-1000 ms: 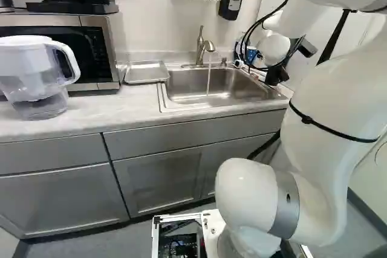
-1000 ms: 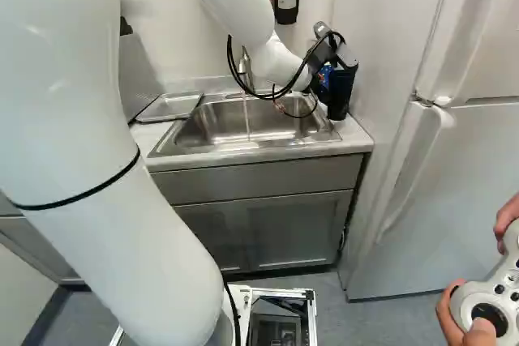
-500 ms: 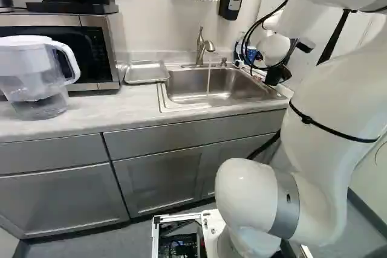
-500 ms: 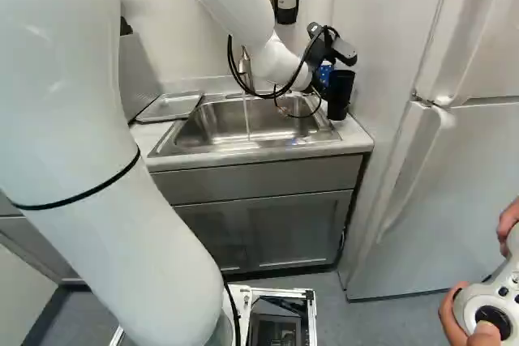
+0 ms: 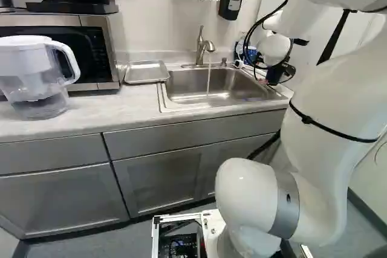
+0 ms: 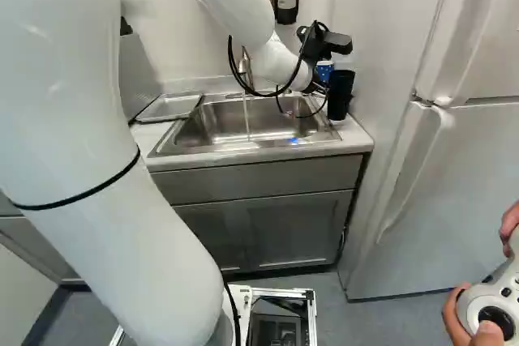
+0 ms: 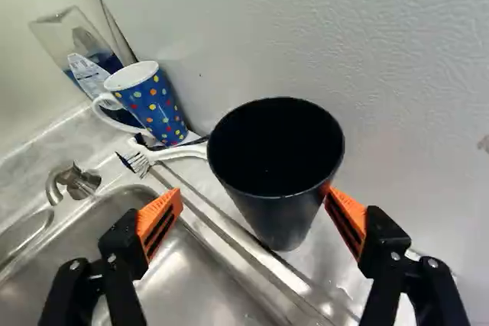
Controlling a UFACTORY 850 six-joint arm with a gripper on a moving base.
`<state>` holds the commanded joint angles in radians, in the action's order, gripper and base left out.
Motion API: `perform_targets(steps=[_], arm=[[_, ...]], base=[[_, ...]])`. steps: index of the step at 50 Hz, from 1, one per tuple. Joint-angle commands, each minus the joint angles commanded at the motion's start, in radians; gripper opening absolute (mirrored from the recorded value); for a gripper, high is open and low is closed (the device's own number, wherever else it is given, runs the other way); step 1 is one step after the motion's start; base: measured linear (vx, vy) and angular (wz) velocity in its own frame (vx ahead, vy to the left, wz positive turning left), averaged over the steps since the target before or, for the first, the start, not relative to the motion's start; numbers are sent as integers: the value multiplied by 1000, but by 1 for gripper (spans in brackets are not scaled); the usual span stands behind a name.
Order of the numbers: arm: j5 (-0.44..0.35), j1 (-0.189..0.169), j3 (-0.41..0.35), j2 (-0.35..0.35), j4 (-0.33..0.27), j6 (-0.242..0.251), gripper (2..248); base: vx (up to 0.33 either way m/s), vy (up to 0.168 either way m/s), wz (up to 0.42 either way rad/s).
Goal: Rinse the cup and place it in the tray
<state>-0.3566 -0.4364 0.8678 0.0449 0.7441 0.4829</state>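
the gripper (image 7: 252, 198) stands open, one orange pad (image 7: 351, 206) at or near the black cup (image 7: 276, 215), upright beside the sink (image 7: 172, 276). center the jaws before closing; grip both sides evenly, then lift straight up – clear of the brush (image 7: 166, 154) – toward the running water (image 5: 209, 81).

Counter (image 5: 91, 118) carries pitcher (image 5: 30, 80), microwave (image 5: 94, 55), tray (image 5: 146, 72), cup (image 7: 276, 215) and mug (image 7: 159, 110).

Along the right edge of the bench (image 5: 103, 119), the white-handled brush's (image 7: 179, 152) handle end is hidden behind the tapered black cup (image 7: 276, 169); the blue polka-dotted mug (image 7: 158, 108) covers part of a clear bottle (image 7: 67, 40). The left base view cuts off the white-lidded clear pitcher's (image 5: 27, 80) left side.
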Motion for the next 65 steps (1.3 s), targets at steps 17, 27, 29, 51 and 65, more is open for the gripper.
perform_targets(steps=[17,27,29,51,65], arm=[[0,0,0,0,0,31,247],[0,-1,4,4,0,31,247],[0,-2,5,5,0,31,247],[0,-19,24,23,0,31,247],[0,-19,24,23,0,31,243]], base=[[0,0,0],[0,0,0],[0,0,0],[0,0,0],[0,0,0]])
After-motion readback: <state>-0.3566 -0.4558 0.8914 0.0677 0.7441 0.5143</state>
